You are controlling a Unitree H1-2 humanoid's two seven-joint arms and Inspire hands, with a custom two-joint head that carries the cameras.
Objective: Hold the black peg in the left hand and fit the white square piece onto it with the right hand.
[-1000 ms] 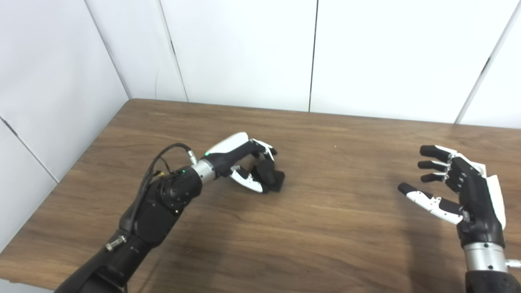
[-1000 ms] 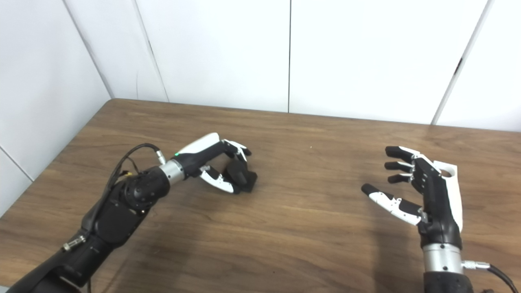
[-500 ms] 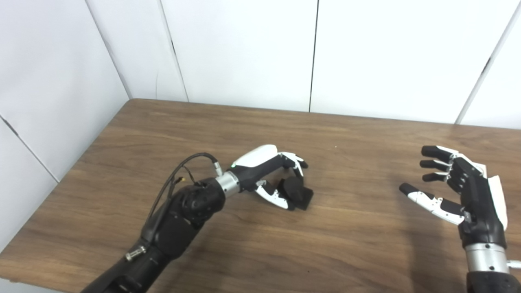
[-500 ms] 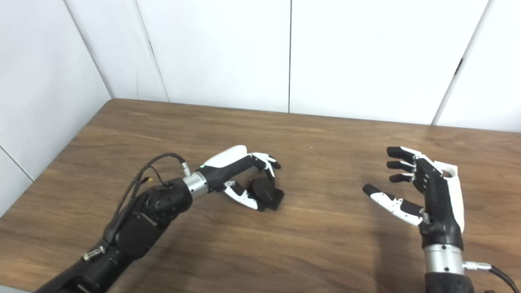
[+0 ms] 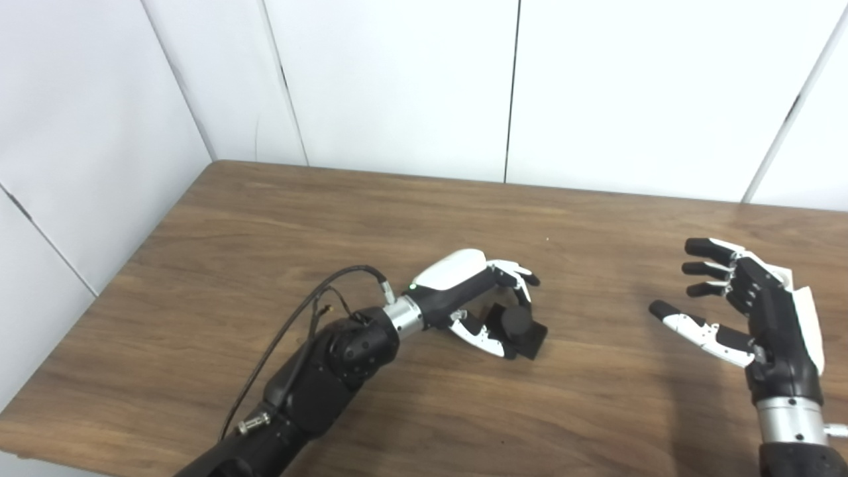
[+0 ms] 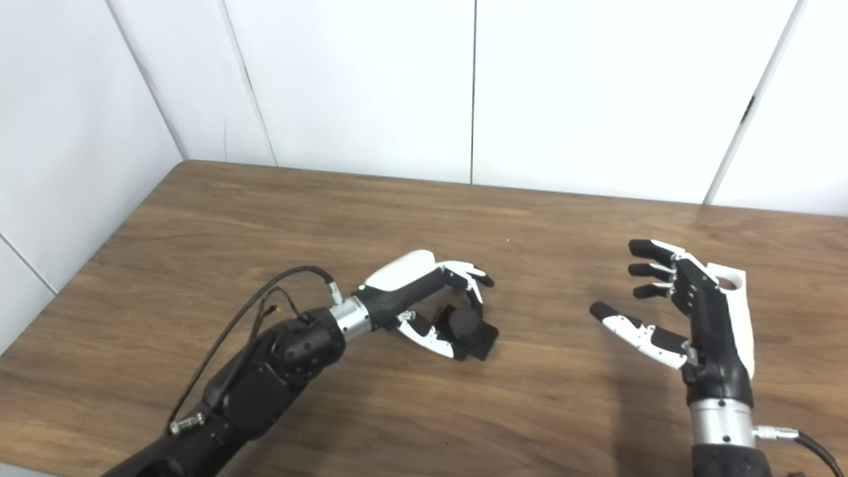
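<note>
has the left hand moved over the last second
Yes. The left hand, shut on the black peg, slid rightward along the table, away from its left edge.

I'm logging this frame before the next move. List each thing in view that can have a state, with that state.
Left hand: shut on the peg, low over the table.
Peg: black, held between thumb and fingers of the left hand; whether it touches the table cannot be told.
Right hand: open, fingers spread, holding nothing.
Table: wooden, bare where it shows.
White square piece: partly hidden behind the right hand.
</note>
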